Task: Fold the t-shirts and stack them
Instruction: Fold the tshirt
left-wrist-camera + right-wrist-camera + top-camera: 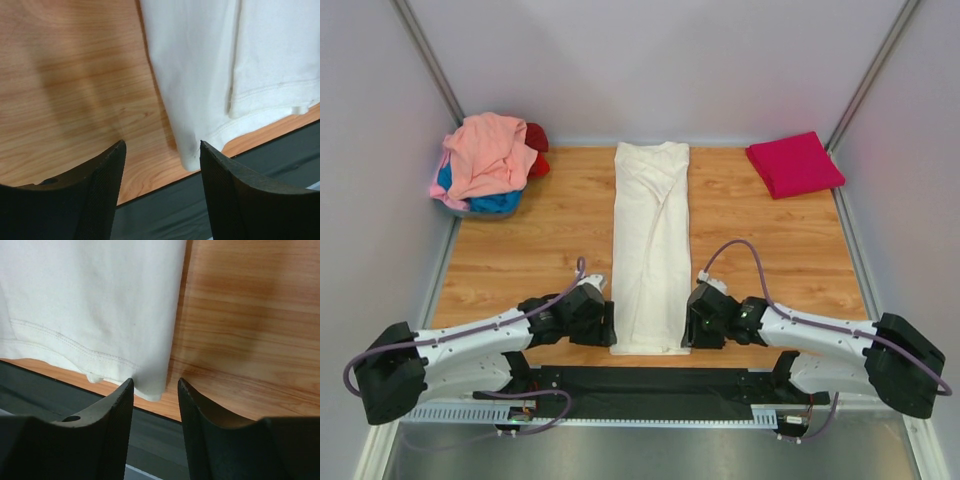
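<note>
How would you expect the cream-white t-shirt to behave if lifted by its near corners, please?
Probably floppy: the cream-white t-shirt lies flat in soft wrinkled layers, so it should sag between the left gripper and right gripper. Its folded-in flaps, overlapping loosely, may fall open.

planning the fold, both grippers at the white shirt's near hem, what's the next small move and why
Probably pinch shut: the left gripper and right gripper each have a near corner of the cream-white shirt between open jaws, ready to lift the hem.
</note>
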